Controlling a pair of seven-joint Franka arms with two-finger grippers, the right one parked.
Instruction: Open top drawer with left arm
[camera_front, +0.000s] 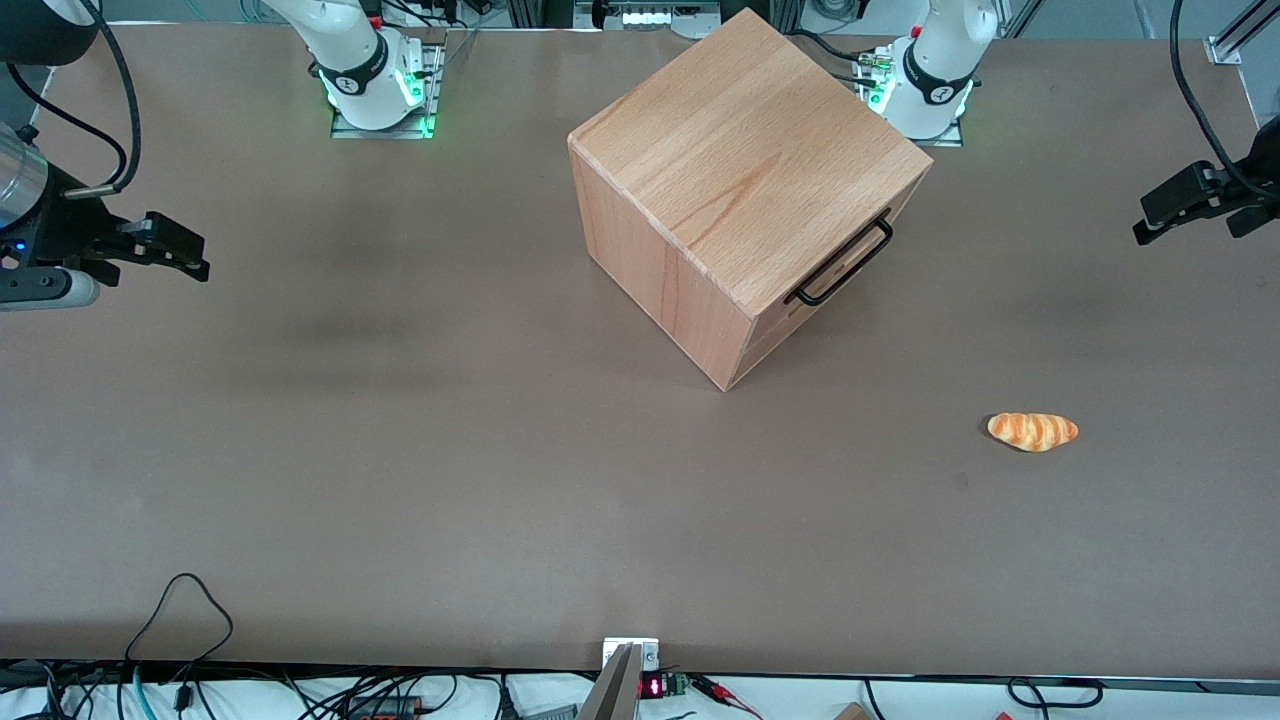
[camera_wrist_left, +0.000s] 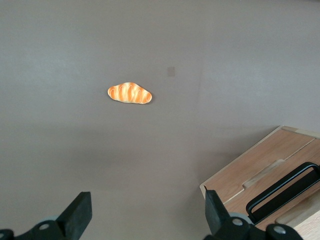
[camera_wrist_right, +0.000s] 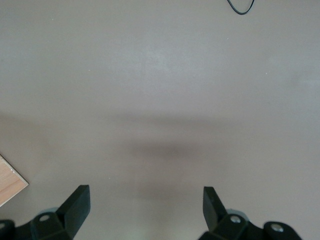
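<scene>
Left arm's black-fingered tool (camera_front: 1165, 215) hovering released at the working arm's end of the brown worktop (camera_front: 400, 450), shallow beech-wood top drawer (camera_front: 850, 255) sitting closed in its cube casing (camera_front: 720, 170), well apart, no readable writing

The top drawer (camera_front: 838, 262) is light beech with a black wire handle (camera_front: 845, 263), the gripper (camera_wrist_left: 147, 217), wide open above the brown table (camera_front: 400, 450), has black fingers (camera_wrist_left: 77, 212), and the bread roll (camera_front: 1033, 431) is orange-striped

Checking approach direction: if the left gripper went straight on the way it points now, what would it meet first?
Probably bare table: the open left gripper faces tabletop, with the top drawer's handle off to one side.
</scene>
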